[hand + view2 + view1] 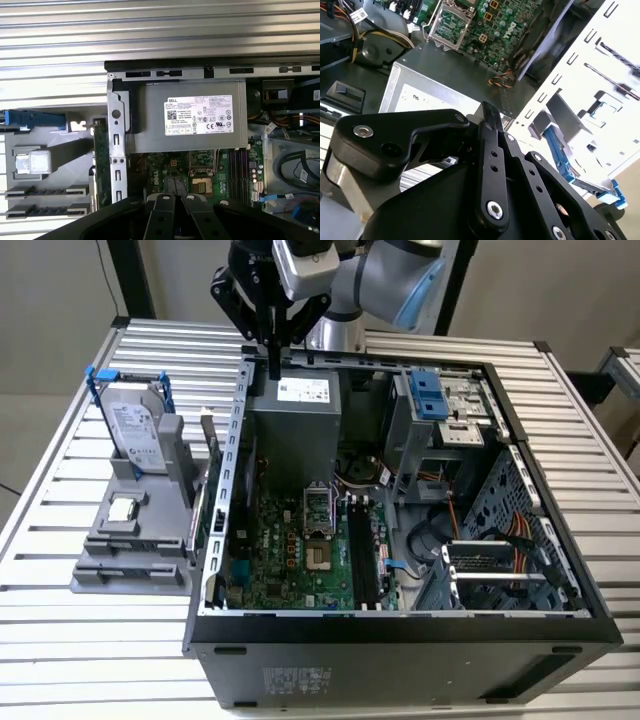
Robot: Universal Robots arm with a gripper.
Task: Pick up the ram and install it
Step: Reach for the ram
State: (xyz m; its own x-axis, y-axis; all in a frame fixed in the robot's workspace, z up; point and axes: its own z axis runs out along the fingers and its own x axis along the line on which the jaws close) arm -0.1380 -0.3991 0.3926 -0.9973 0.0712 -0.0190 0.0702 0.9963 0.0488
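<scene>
Gripper (275, 366): fingers are seen pressed together with nothing pinched, held over the power supply (295, 420) at the case (400, 635) rim.
Ram (212, 468): stood on edge in the gray holder (130, 540), just beside the case wall, apart from the gripper.

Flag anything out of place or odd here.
Nothing looks spilled or damaged. One oddity: the processor lies outside the case on the gray holder, while the motherboard's socket stands open.
</scene>
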